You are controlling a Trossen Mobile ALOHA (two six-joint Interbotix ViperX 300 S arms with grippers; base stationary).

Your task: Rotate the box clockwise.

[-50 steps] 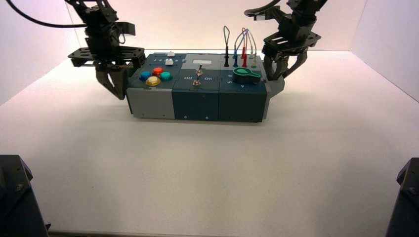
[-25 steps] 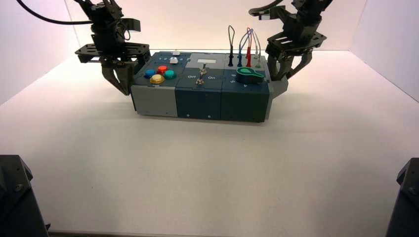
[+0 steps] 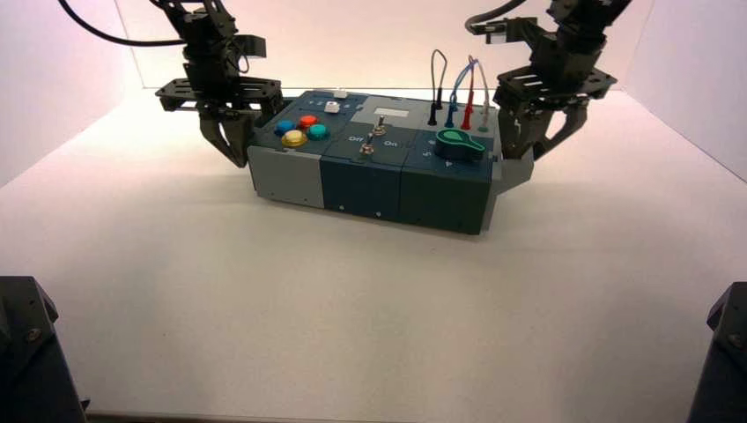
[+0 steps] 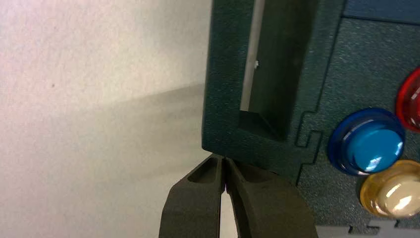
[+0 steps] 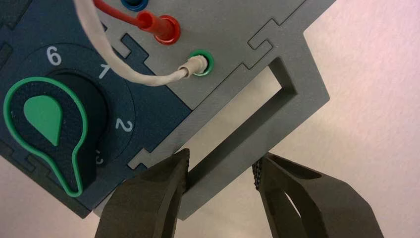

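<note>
The big pale table (image 3: 352, 308) holds the long teal and grey panel box (image 3: 359, 187), which sits at the far part, turned a bit so its right end is nearer the front. The right gripper (image 5: 222, 161) is at that end, its fingers spread apart around the bar of the grey end handle (image 5: 299, 93) — one in the slot, one outside, not pinching. The left gripper (image 4: 224, 159) has its fingers closed together on nothing, right by the corner of the teal end handle (image 4: 223, 94). The step in hand looks like turning the box clockwise. To do it well, the right arm should pull its end toward the front while the left nudges its end away, both slow and low. Keep clear of the green pointer knob (image 3: 460, 144) and the red plug (image 3: 467, 117) — a bump could move them.
</note>
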